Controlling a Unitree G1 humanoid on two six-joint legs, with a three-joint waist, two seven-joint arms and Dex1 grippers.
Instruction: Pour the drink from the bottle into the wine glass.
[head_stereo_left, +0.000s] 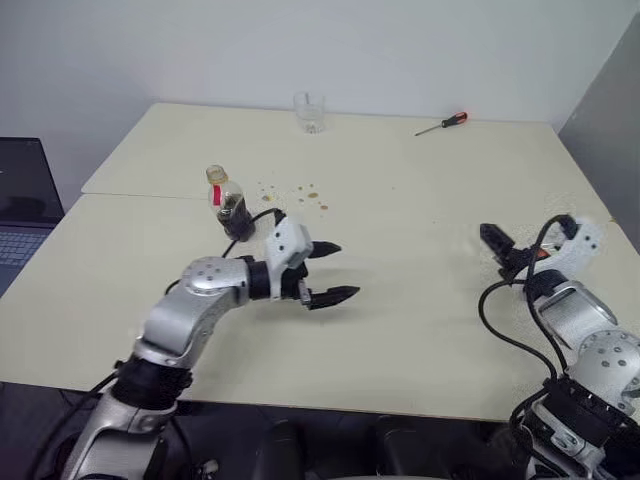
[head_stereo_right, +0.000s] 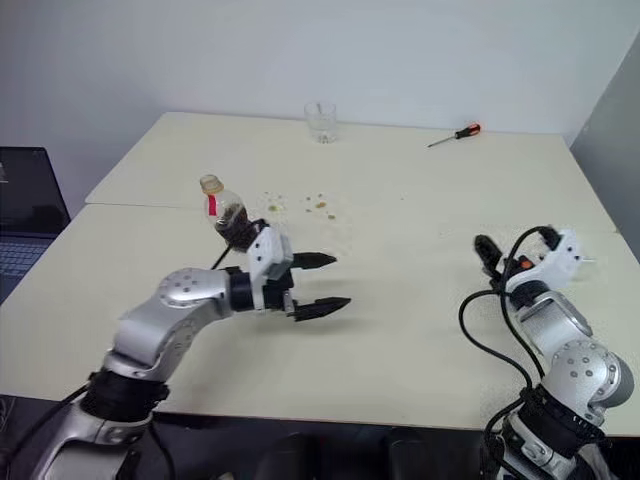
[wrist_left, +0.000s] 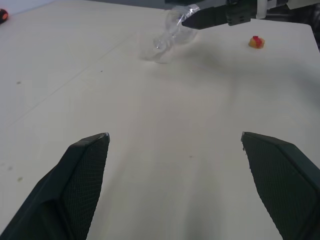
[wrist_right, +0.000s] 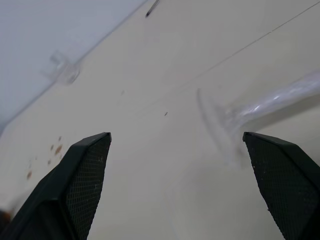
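Step in hand: approach, with nothing grasped yet. The left hand (head_stereo_left: 330, 272) is fully open, just beside the bottle (head_stereo_left: 229, 206), which stands upright and capped with about half its drink (head_stereo_left: 234, 213) left. The right hand (wrist_right: 176, 136) is also open. Close ahead of it, the wine glass (wrist_right: 270, 100) appears to lie on its side. Next, the glass probably needs righting and the bottle uncapping. The pale bench (head_stereo_left: 420, 300) shows brown drops (head_stereo_left: 305, 195). A tumbler (head_stereo_left: 310, 112) and screwdriver (head_stereo_left: 443, 123) lie near the white wall.

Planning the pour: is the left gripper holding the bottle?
No, the open left gripper is empty; the bottle stands on the table beside it.
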